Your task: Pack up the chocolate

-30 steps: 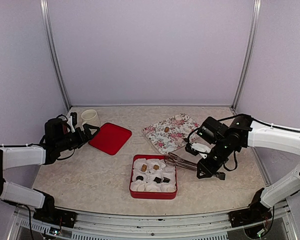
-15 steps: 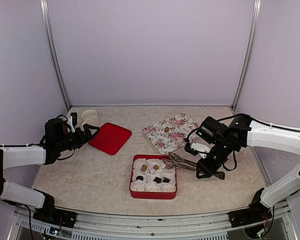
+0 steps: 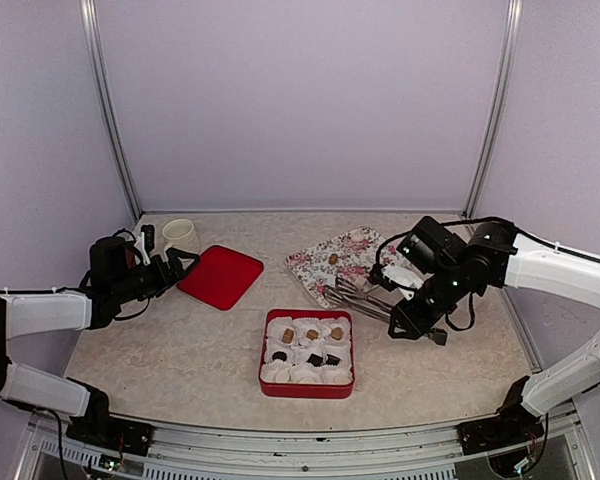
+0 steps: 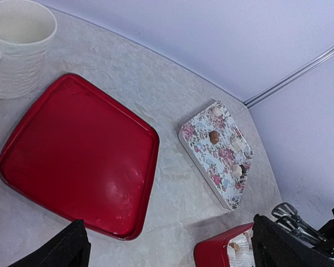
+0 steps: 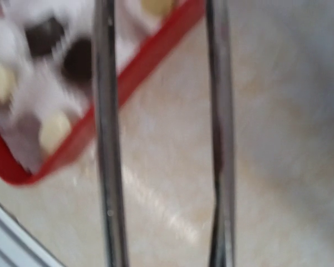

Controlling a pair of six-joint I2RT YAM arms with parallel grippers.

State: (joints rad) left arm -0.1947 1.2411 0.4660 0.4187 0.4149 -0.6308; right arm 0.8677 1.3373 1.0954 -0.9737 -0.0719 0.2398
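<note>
Right hand [image 3: 408, 320] pinching tongs [image 3: 360, 297]. Chocolate [image 3: 333, 258] sitting on flowered tray [image 3: 362, 243], just past tongs' tips, toward back wall. Right hand nearer.

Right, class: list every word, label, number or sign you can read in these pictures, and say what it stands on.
None can be read. The red square lid, the white ribbed mug, the flower-patterned tray, the red box of paper cups and the metal tongs show no lettering.
The right wrist view is too blurred to tell.
</note>
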